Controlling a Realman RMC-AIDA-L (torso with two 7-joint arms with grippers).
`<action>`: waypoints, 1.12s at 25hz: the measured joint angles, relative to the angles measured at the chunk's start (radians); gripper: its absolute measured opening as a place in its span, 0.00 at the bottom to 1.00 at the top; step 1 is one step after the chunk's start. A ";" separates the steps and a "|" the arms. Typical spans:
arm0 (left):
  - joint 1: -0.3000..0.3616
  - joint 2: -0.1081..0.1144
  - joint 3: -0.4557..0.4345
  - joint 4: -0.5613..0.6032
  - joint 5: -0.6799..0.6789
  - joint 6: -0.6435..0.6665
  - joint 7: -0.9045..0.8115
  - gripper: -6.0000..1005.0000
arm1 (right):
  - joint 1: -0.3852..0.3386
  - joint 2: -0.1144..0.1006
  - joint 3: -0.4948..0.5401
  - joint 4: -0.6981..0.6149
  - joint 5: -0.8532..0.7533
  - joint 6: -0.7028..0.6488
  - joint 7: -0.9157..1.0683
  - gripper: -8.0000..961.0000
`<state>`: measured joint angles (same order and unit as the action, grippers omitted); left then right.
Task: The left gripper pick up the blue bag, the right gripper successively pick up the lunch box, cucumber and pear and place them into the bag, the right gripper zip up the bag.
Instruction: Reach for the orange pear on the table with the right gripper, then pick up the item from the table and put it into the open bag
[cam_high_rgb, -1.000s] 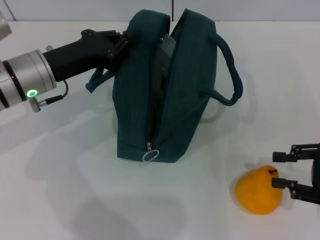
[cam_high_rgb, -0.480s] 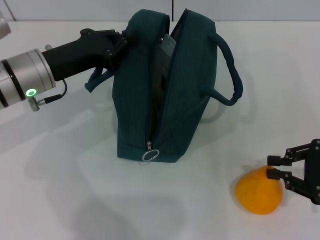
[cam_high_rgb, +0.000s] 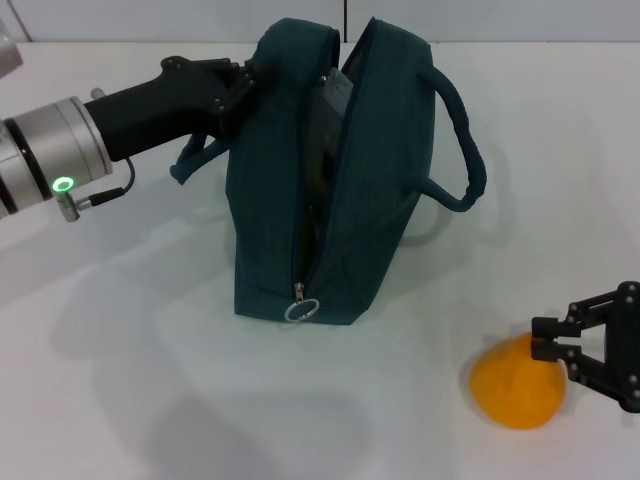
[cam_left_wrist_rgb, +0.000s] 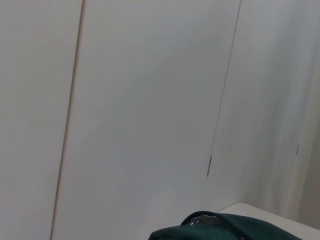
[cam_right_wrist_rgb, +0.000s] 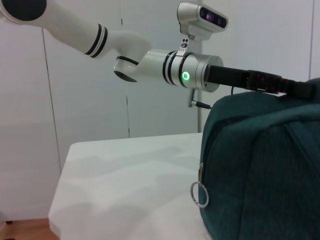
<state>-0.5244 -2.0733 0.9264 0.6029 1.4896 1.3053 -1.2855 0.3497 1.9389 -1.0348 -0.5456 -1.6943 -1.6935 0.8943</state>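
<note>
Orange pear (cam_high_rgb: 515, 392) by closing right claw (cam_high_rgb: 552, 352) fingers, left claw (cam_high_rgb: 238, 88) clamping blue bag (cam_high_rgb: 330, 180) upright.

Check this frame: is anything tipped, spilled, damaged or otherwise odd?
Nothing stands out. The bag stands upright and unzipped, its top held by the left gripper. The pear lies whole on the table, with the closing right gripper at it.
</note>
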 joint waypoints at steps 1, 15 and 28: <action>-0.001 0.000 0.000 0.000 0.000 0.000 0.000 0.09 | 0.000 0.000 0.001 0.001 0.000 0.000 0.000 0.16; -0.013 -0.003 0.000 0.000 0.006 0.000 0.000 0.09 | 0.001 -0.009 0.011 0.004 0.003 0.008 0.001 0.07; -0.014 -0.003 -0.005 0.000 0.000 0.006 0.012 0.09 | 0.035 0.028 0.246 0.000 0.103 -0.113 -0.017 0.05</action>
<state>-0.5385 -2.0767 0.9218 0.6028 1.4896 1.3110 -1.2734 0.3846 1.9668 -0.7889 -0.5459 -1.5909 -1.8066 0.8773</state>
